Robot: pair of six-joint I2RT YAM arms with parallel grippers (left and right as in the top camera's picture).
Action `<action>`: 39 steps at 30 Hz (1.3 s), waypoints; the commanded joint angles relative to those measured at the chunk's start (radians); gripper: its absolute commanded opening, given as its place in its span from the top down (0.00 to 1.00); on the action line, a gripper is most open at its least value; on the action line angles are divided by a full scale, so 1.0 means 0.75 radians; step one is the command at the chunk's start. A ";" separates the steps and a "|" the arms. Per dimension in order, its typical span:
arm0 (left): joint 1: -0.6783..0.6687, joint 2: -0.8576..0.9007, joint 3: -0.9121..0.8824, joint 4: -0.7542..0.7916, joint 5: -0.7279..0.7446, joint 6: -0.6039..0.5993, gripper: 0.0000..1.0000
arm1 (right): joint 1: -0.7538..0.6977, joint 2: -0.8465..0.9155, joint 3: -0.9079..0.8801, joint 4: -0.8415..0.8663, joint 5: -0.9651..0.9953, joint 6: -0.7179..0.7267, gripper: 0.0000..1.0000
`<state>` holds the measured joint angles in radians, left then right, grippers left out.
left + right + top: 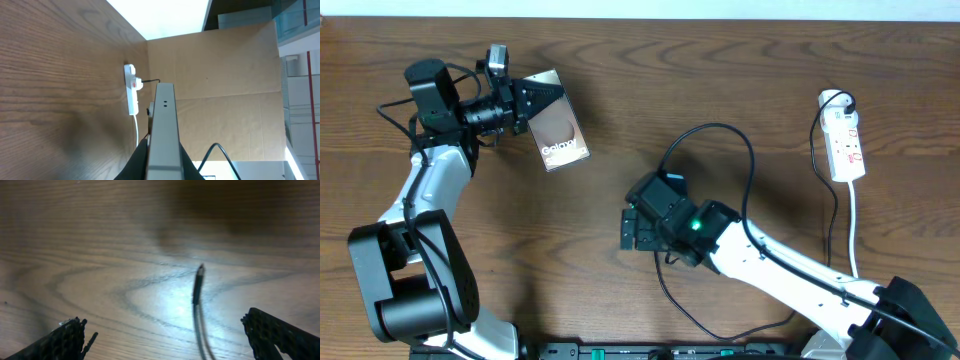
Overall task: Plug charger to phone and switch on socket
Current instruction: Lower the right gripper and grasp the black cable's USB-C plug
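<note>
Overhead, we see our left end effector clamped on the phone at the counter's left. Our right end effector gapes above the charger tip, and the socket lies far right.

Evenly lit overhead; right wrist view blurry, glaring
</note>
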<state>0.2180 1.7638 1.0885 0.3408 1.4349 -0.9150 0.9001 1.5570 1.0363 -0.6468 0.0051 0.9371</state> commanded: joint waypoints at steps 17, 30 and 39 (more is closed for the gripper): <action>0.002 -0.026 0.017 0.007 0.042 0.067 0.93 | 0.013 0.283 -0.011 0.006 -0.048 0.257 0.03; 0.002 -0.026 0.017 0.007 0.042 0.082 0.93 | -0.016 0.367 -0.012 0.001 -0.061 0.301 0.36; 0.002 -0.026 0.017 0.007 0.042 0.083 0.93 | -0.048 0.382 -0.012 -0.005 -0.079 0.316 0.56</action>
<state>0.2180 1.7638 1.0885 0.3408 1.4345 -0.8631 0.8734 1.8046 1.0336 -0.6521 -0.0563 1.1606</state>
